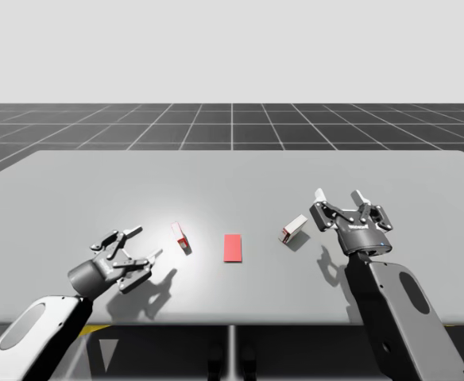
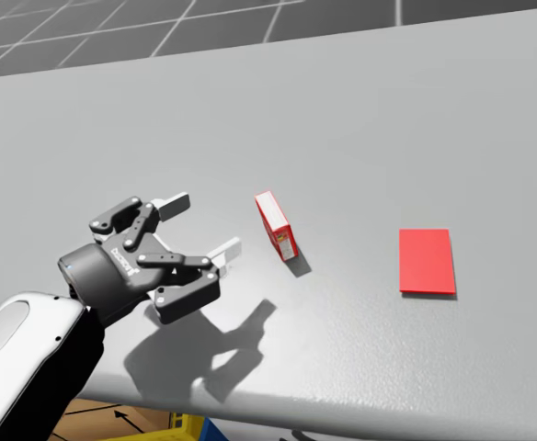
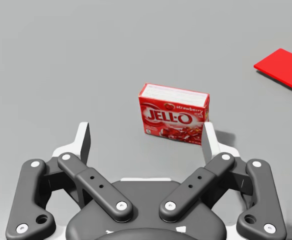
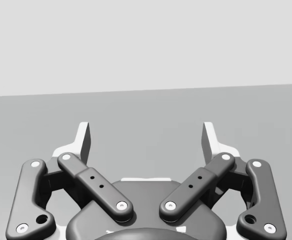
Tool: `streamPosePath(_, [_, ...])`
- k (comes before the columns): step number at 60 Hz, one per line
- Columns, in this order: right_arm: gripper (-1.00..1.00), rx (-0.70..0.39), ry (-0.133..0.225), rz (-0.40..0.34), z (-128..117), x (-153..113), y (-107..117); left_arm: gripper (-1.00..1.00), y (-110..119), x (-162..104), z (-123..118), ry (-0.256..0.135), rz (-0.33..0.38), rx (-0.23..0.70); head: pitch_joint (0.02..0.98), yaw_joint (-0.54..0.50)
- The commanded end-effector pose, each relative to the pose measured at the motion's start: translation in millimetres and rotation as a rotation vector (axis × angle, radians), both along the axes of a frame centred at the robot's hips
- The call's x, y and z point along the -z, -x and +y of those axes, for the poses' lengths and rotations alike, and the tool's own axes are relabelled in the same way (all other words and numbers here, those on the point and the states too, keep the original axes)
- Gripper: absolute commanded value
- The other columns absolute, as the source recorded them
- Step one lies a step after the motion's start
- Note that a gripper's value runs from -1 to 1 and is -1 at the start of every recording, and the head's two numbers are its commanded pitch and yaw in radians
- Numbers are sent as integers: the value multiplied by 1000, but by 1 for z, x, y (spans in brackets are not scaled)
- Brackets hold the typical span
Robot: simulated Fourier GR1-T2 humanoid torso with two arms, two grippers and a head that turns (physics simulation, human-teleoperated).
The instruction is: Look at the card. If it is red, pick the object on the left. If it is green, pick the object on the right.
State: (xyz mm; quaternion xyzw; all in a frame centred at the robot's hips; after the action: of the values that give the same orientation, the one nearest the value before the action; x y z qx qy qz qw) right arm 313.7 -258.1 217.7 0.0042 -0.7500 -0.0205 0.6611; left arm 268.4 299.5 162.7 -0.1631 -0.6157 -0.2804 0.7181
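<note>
A flat red card (image 1: 232, 247) (image 2: 426, 261) (image 3: 283, 70) lies on the grey table (image 1: 240, 178) between two small boxes. The left box (image 1: 180, 236) (image 2: 275, 225) (image 3: 173, 114) is red and stands on edge. My left gripper (image 1: 143, 243) (image 2: 199, 225) (image 3: 146, 140) hovers open a short way from it, the box ahead of its fingers and apart from them. The right box (image 1: 293, 229) is red and white and tilted. My right gripper (image 1: 340, 195) (image 4: 146, 140) is open to the right of that box, with nothing between its fingers.
The table's front edge (image 1: 232, 324) runs close behind both arms. Beyond the table lies a dark gridded floor (image 1: 232, 127). Bare grey surface stretches behind the card and boxes.
</note>
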Motion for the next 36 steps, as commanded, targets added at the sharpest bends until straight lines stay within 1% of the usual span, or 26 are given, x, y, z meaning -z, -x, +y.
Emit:
streamPosePath(1, [-1000, -1, 2, -1, 0, 0, 0, -1000, 0, 26, 2, -15, 33, 40, 827, 291])
streamPosePath(4, [-1000, -2, 4, -1, 0, 0, 0, -1000, -3, 32, -1, -25, 36, 44, 827, 291])
streamPosePath(10, [-1000, -2, 6, -1, 1, 1, 0, -1000, -9, 38, -7, -24, 34, 53, 826, 292])
streamPosePath(12, [-1000, -2, 7, -1, 1, 1, 0, -1000, -12, 39, -10, -17, 38, 58, 826, 291])
streamPosePath(24, [-1000, -4, 9, -5, 0, 0, 0, -1000, -24, 39, -26, -15, 43, 71, 826, 286])
streamPosePath(36, [-1000, -1, 17, -10, 0, 0, 0, -1000, -35, 40, -36, -6, 52, 76, 829, 281])
